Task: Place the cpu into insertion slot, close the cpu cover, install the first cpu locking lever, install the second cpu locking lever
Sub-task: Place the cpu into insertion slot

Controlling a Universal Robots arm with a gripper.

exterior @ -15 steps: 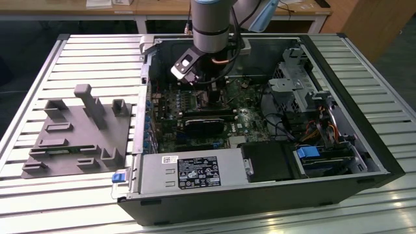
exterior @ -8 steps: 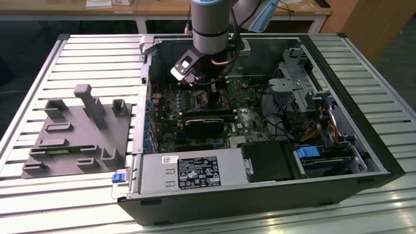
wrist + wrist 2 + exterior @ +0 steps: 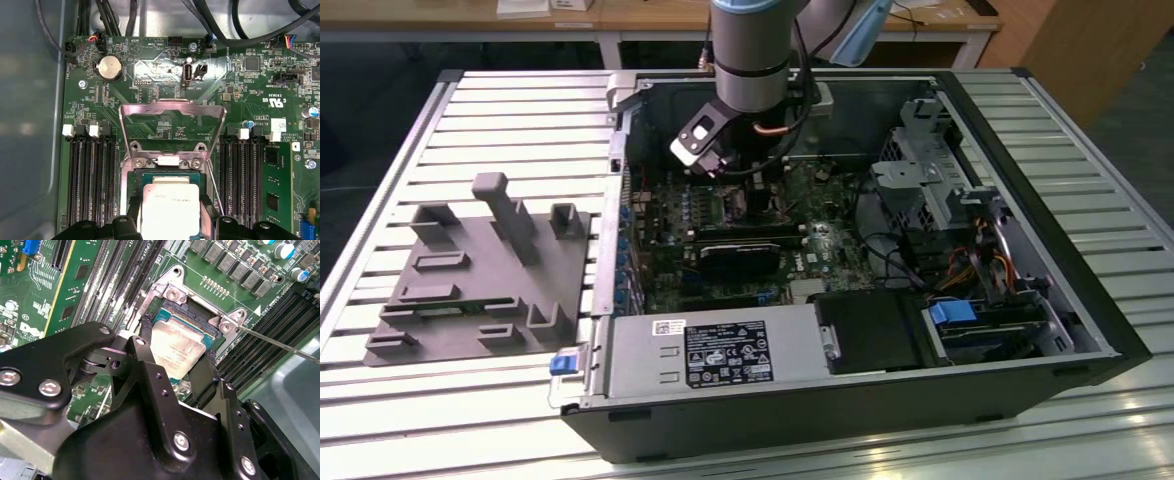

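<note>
Right now my gripper (image 3: 178, 351) pinches the cpu (image 3: 176, 342) by two opposite edges, holding it right at the insertion slot (image 3: 194, 320). The cpu cover (image 3: 172, 104) stands swung open just beyond the slot, inside the computer case (image 3: 854, 425).

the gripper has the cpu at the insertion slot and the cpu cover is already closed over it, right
Not quite: the cpu cover is open, swung back off the insertion slot, as the first wrist view shows. The rest holds: the gripper has the cpu at the slot.
</note>
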